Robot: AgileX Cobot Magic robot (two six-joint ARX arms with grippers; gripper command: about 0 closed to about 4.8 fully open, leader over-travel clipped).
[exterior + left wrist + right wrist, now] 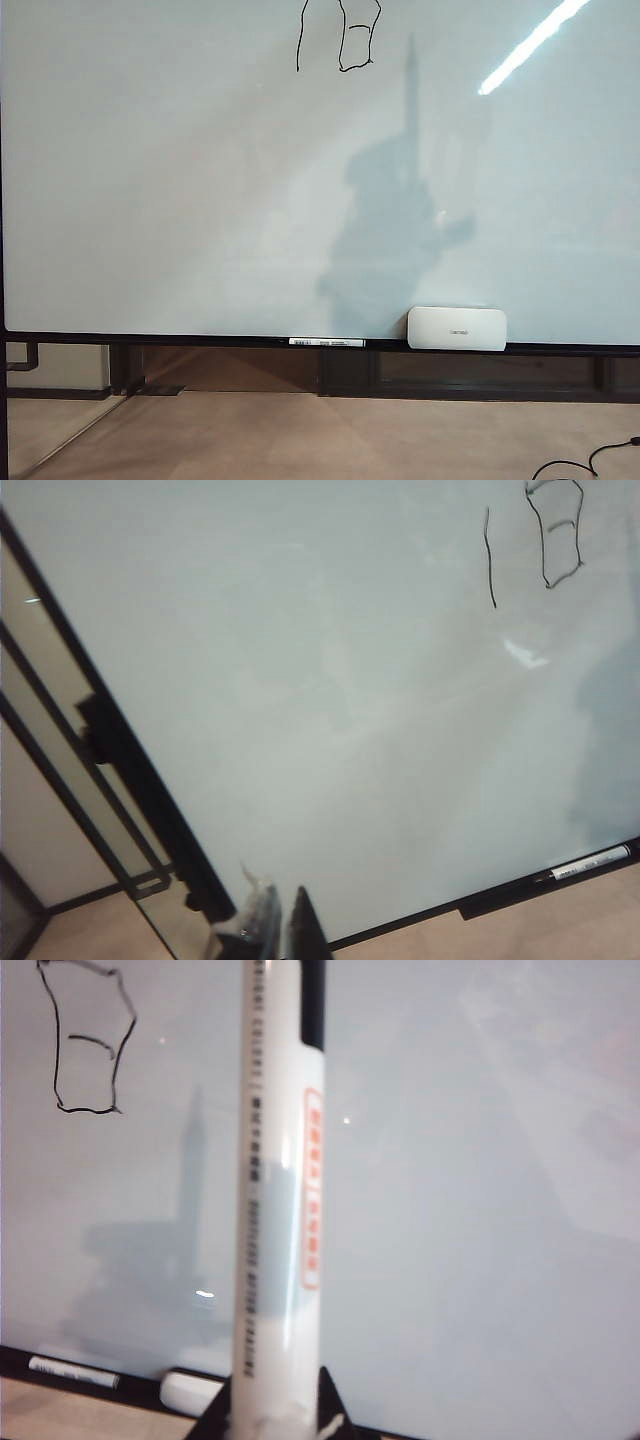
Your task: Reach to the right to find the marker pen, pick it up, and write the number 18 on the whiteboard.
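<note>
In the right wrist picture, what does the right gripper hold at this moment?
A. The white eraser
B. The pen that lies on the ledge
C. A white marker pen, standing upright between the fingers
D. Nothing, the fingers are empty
C: the right gripper is closed on the white marker pen, while the eraser and the other pen lie on the whiteboard ledge.
</note>
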